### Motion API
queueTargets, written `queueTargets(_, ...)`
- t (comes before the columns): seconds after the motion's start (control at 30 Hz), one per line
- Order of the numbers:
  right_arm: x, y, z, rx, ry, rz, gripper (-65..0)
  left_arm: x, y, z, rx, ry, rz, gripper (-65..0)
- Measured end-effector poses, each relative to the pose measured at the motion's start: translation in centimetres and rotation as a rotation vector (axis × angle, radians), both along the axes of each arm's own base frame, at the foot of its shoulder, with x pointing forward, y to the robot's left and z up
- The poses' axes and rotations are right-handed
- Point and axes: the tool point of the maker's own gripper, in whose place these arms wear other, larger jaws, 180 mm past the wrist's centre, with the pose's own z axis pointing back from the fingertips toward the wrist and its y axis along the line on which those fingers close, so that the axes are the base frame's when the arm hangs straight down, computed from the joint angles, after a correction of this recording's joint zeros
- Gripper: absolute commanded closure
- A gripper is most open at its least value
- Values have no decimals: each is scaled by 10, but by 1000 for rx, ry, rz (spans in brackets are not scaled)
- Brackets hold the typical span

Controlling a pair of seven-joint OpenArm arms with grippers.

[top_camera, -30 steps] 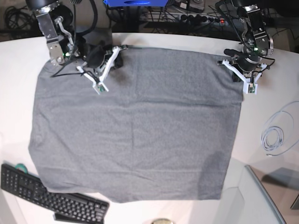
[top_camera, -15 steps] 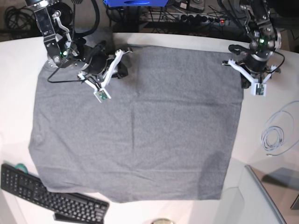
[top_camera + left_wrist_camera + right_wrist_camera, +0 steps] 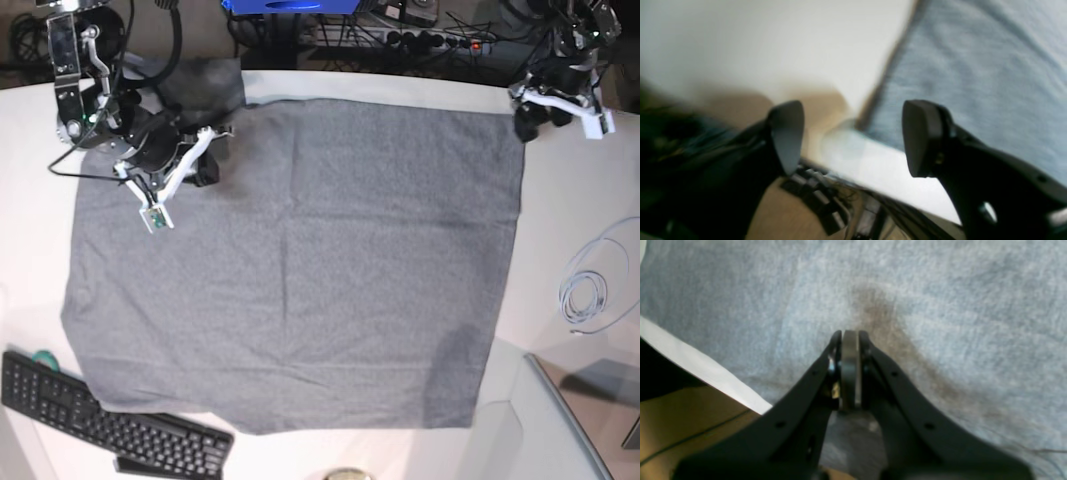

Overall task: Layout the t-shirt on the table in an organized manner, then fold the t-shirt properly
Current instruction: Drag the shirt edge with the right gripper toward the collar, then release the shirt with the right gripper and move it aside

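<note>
The heather-grey t-shirt (image 3: pixel 300 260) lies spread flat on the white table (image 3: pixel 570 200), and a dark sleeve (image 3: pixel 200 80) reaches toward the far edge. My right gripper (image 3: pixel 205 168) is over the shirt's far left part. In the right wrist view it (image 3: pixel 849 373) is shut with nothing visibly pinched, just above the fabric (image 3: pixel 940 306). My left gripper (image 3: pixel 528 124) is at the shirt's far right corner. In the blurred left wrist view it (image 3: pixel 853 136) is open and empty, above the shirt's edge (image 3: pixel 973 66) and the table (image 3: pixel 756 43).
A black keyboard (image 3: pixel 110 425) lies at the front left, touching the shirt's hem. A coiled white cable (image 3: pixel 585 295) lies to the right of the shirt. A grey box (image 3: pixel 570 420) stands at the front right. Cables and a power strip (image 3: pixel 430 40) lie behind the table.
My right gripper has moved left across the shirt's far part. My left gripper has moved from the shirt's right edge back to its far right corner. The shirt's far right corner now lies squarer.
</note>
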Motion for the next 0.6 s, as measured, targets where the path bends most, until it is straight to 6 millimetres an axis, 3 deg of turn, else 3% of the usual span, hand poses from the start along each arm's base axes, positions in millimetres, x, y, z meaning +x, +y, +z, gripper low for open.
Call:
queueTargets(0.1,0,-4,-1,-11,0,-1,-20,11,-9,-5,-40,-25,-27,-448)
queueTargets(0.27,-1,-3,-1,-6,3,-2,-20,4,-9,-22,-73,16,-2,-448)
queueTargets(0.6,-3,-5,-2,-11,6,-4,-20,2,-7,-31,-113,-3,42,-448)
